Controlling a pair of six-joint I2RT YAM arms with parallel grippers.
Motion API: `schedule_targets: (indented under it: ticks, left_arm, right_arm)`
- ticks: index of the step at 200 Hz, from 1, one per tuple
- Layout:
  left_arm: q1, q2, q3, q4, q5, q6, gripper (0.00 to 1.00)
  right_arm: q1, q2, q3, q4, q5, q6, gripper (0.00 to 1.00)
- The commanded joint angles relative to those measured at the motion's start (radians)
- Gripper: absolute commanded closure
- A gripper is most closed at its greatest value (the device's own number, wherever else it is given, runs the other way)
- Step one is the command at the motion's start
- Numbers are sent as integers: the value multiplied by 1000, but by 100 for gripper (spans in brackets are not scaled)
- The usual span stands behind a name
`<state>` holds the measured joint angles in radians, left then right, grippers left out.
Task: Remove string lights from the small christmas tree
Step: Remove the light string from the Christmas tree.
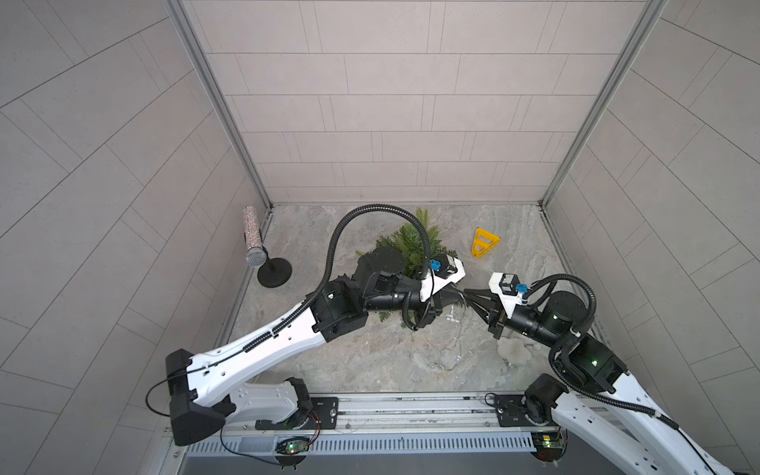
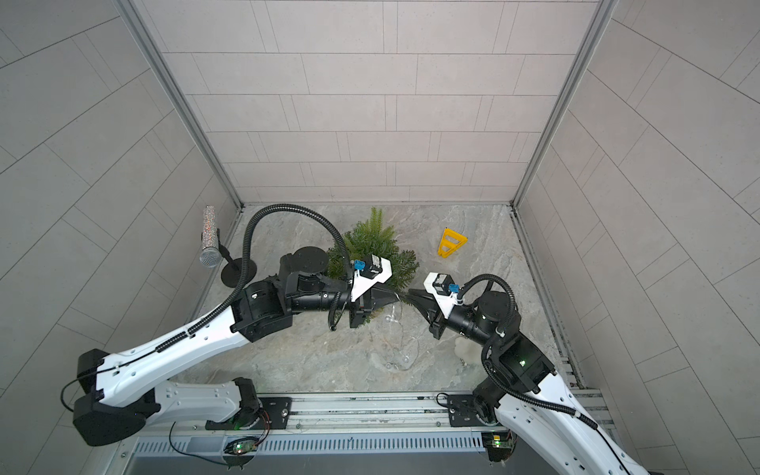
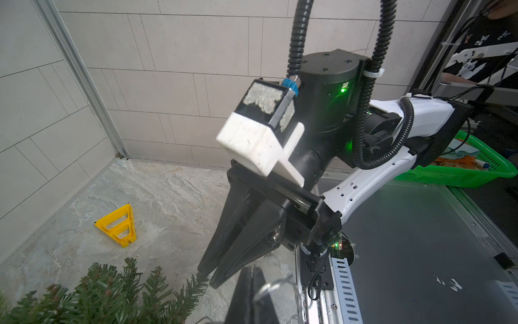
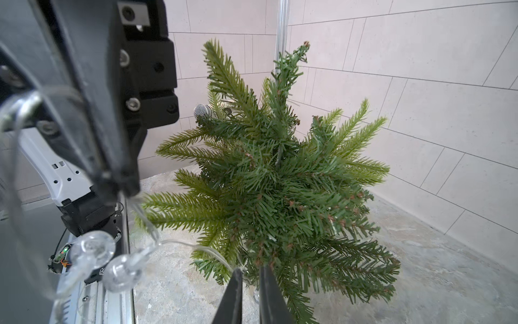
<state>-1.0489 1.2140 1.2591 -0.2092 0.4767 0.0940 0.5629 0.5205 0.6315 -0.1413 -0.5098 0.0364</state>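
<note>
Left claw (image 4: 124,189) is pinched fully closed on the string lights (image 4: 122,273). The thin clear wire comes out of its tips and drops past two round clear bulbs (image 4: 92,248). Right claw (image 4: 250,270) faces it tip to tip, the two almost touching in both top views. Its jaws are drawn in to a slim gap, and the same wire runs from the bulbs straight into that gap, so it has hold of the wire too. Below the claws, on the side nearer the arm bases, more of the wire lies in faint loose loops on the grey marbled surface (image 1: 370,349). Just beyond both sets of tips, on the far side, is the small Christmas tree (image 1: 411,246). Its green needle branches spread under the left arm (image 1: 288,329) and reach almost to the right claw's tips. The wire crosses in front of its lowest branches, though how much is wound into the tree cannot be told. Further off past the right claw, on the far side, a yellow plastic triangle (image 1: 484,244) rests on the surface, well apart from the tree. Under the right arm (image 1: 534,320), behind its claw, sits a fluffy white pom-pom (image 1: 512,349). Well away beyond the left arm, a glittery microphone (image 1: 255,242) leans on a black round stand (image 1: 274,273).
</note>
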Motion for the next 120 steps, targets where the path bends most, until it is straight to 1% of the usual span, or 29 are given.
schedule_targets:
  ticks: [1,10,22,49,86,120]
  left_arm:
    - [-6,2,29,35,28,-14,100]
    - [-7,5,28,36,33,-19,100]
    - [-7,9,28,34,39,-23,100]
    - [-7,10,27,40,41,-25,100]
    - [-7,31,32,67,19,-20,100]
    - [-8,56,49,88,35,-27,100]
  right_arm:
    - [3,14,-7,18,-20,33,87]
    - [3,22,-7,24,-26,36,89]
    - [5,25,-6,34,-27,40,88]
    - [8,20,-42,61,-76,55,74]
    - [11,-3,-38,50,-83,53,63]
    - [11,12,-63,130,-77,76,54]
